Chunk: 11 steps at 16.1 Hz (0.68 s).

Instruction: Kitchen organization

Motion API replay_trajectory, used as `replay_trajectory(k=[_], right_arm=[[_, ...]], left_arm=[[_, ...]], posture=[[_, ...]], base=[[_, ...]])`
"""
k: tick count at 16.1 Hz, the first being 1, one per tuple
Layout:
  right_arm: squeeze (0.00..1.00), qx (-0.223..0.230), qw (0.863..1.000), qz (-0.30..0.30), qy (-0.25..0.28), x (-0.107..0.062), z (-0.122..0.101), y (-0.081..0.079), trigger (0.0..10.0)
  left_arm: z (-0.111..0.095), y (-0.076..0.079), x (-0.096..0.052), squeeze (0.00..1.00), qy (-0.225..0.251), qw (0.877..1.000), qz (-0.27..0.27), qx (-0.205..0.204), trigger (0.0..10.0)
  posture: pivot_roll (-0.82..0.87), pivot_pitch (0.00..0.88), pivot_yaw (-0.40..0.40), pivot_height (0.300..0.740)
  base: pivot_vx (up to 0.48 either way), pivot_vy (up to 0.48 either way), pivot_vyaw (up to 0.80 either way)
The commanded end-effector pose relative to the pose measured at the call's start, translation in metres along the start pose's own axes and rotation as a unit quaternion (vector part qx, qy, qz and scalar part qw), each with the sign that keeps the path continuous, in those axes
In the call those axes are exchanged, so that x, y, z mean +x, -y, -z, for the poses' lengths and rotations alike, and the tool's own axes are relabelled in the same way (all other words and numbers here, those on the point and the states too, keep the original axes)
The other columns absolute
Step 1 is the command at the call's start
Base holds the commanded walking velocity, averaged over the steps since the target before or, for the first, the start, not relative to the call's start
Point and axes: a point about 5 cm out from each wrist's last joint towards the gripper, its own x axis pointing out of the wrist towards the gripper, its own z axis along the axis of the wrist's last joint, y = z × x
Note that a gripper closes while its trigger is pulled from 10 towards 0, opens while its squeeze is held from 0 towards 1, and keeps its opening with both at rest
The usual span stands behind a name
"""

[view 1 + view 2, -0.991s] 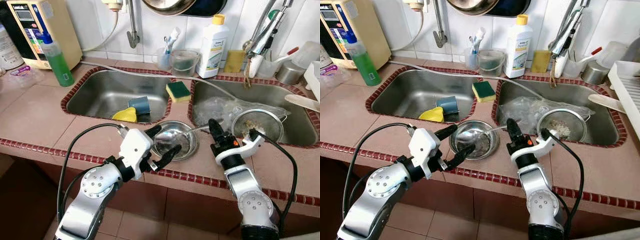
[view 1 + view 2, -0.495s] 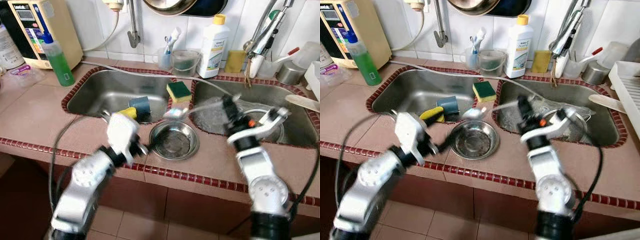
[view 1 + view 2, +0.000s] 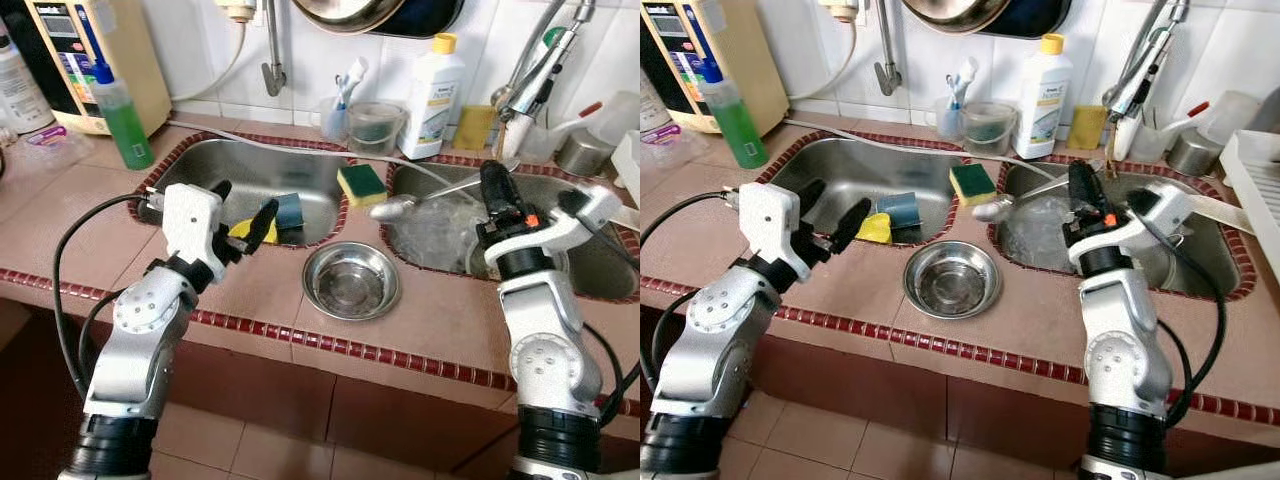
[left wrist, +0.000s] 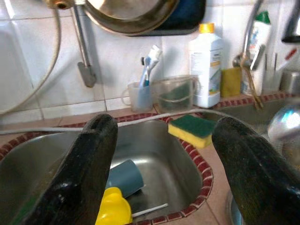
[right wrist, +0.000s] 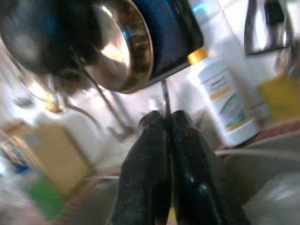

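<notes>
Nearest us, a round steel bowl [image 3: 351,280] sits on the tiled counter [image 3: 70,225]. Our left gripper [image 3: 240,215] hangs spread wide and empty at the left sink's [image 3: 250,175] rim; its wrist view shows a yellow piece [image 4: 112,208] and blue cup [image 4: 124,177] inside. Our right gripper [image 3: 493,186] is clenched on a spoon [image 3: 392,207] over the right sink, handle partly hidden.

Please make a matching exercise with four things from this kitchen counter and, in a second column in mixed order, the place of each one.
Things:
1. spoon
2. steel bowl
3. yellow-green sponge
4. blue cup

Places:
A. inside the left sink
B. on the divider between the two sinks
C. held in the right claw
D. on the counter in front of the sinks

Pairs: 1-C, 2-D, 3-B, 4-A
</notes>
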Motion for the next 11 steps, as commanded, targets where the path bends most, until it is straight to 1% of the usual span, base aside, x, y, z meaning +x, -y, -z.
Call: replay_trajectory(k=[1,2,4,5,8,11], right_arm=[[0.0,-0.07,0.997,-0.012,-0.004,0.005,0.001,-0.009,10.0],[0.0,-0.089,0.996,-0.016,-0.009,0.005,0.003,-0.01,10.0],[0.0,-0.138,0.99,-0.036,-0.019,0.005,0.01,-0.017,10.0],[0.0,-0.141,0.989,-0.041,-0.02,0.004,0.012,-0.019,10.0],[0.0,-0.16,0.985,-0.054,-0.025,0.001,0.019,-0.025,10.0],[0.0,-0.171,0.983,-0.061,-0.027,-0.002,0.024,-0.029,10.0]], left_arm=[[-0.005,-0.003,0.003,0.0,0.015,1.0,-0.005,-0.013,10.0],[-0.005,-0.003,0.004,0.0,0.017,1.0,-0.005,-0.015,10.0],[-0.001,-0.004,0.009,0.0,0.004,1.0,-0.01,-0.026,10.0],[0.001,-0.005,0.01,0.0,-0.001,1.0,-0.01,-0.029,10.0],[0.009,-0.008,0.01,0.0,-0.021,0.999,-0.025,-0.023,10.0],[0.015,-0.01,0.01,0.0,-0.031,0.998,-0.037,-0.029,10.0]], posture=[[-0.07,0.047,0.001,0.74],[-0.07,0.047,0.001,0.74],[-0.07,0.049,0.002,0.74],[-0.07,0.053,0.002,0.74],[-0.07,0.062,0.003,0.74],[-0.08,0.069,0.006,0.74]], base=[[0.0,0.0,0.0],[0.0,0.0,0.0],[0.0,0.0,0.0],[0.0,0.0,0.0],[0.0,0.0,0.0],[0.0,0.0,0.0]])
